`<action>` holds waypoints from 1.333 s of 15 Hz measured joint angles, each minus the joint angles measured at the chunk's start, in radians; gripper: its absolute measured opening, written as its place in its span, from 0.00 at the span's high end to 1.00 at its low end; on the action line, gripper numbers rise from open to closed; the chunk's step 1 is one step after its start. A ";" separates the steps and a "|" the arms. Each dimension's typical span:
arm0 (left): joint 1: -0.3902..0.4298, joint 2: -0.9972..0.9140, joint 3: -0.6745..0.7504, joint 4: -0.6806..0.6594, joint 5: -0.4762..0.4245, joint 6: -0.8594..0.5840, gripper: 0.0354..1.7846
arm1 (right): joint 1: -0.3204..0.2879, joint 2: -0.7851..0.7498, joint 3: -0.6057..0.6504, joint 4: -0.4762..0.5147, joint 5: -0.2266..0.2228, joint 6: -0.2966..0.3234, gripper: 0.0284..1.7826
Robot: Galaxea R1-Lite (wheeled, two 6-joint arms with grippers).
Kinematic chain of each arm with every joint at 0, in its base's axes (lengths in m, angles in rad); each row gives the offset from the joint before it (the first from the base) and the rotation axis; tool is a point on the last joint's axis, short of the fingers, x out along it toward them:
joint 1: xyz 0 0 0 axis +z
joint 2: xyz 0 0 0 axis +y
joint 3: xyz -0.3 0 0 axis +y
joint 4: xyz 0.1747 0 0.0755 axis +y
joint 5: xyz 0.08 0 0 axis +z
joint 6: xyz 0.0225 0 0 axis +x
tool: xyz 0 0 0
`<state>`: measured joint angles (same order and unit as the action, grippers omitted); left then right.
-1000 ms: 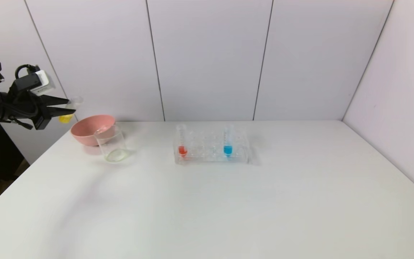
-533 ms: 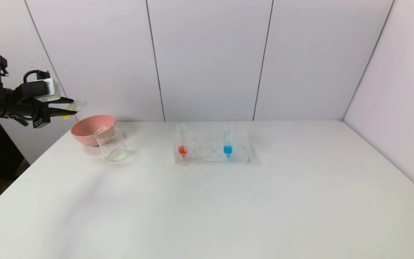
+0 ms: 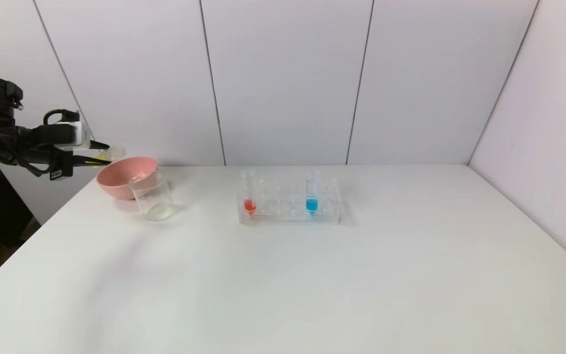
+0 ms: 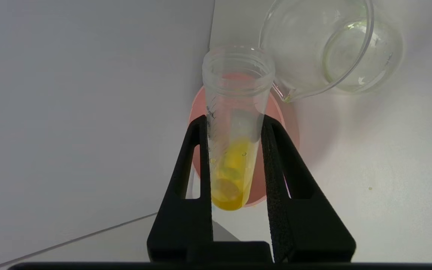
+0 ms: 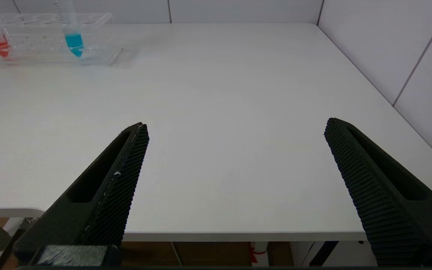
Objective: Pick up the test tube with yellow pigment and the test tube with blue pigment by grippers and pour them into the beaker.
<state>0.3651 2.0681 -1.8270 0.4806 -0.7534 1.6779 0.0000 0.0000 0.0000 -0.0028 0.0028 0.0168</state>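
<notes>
Tube tilt is the thing to watch. Left gripper [image 3: 97, 152] is hanging at the table's [image 3: 283, 275] far left edge, above and just behind the pink bowl [image 3: 121, 174], and is pinching the yellow tube [image 3: 107, 153], which is lying close to level with its mouth toward the bowl and beaker [image 3: 153, 196].

As I judge it, the mouth is sitting over the bowl rather than the beaker. To pour well, the arm should be carrying the mouth rightward until it is above the beaker's rim, then tipping slowly so the pigment is running down the wall instead of splashing. Grip should be kept firm; the tube is smooth and slim.

Moving right: rack [image 3: 290, 200] is standing mid-table, well apart from the beaker, with a red tube [image 3: 249, 192] at its left end and the blue tube [image 3: 312, 191] toward its right, both upright.

Right gripper [image 5: 234, 157] is not showing in the head view; it is parked low at the near table edge, fingers spread wide, nothing between them.

What the views are adding: left wrist view is showing both fingers [image 4: 197, 157] pressing the yellow tube [image 4: 234, 131] at mid-length, pigment pooled at the closed end, open mouth overlapping the bowl [image 4: 276, 108] with the beaker's [image 4: 328, 48] spout just beside it; beaker looks empty there. Head view is giving only a faint yellow smear. Right wrist view is showing the rack [image 5: 47, 35] with the blue tube [image 5: 72, 33] far off.
</notes>
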 joint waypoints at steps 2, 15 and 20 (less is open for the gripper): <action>-0.002 0.003 -0.007 0.001 0.000 0.008 0.78 | 0.000 0.000 0.000 0.000 0.000 0.000 0.04; -0.016 0.028 -0.061 0.002 0.029 0.148 0.78 | 0.000 0.000 0.000 0.000 0.000 0.000 0.04; -0.021 0.034 -0.066 0.013 0.036 0.169 0.78 | 0.000 0.000 0.000 0.000 0.000 0.000 0.04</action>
<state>0.3438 2.1019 -1.8926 0.4940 -0.7177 1.8464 0.0000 0.0000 0.0000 -0.0028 0.0028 0.0168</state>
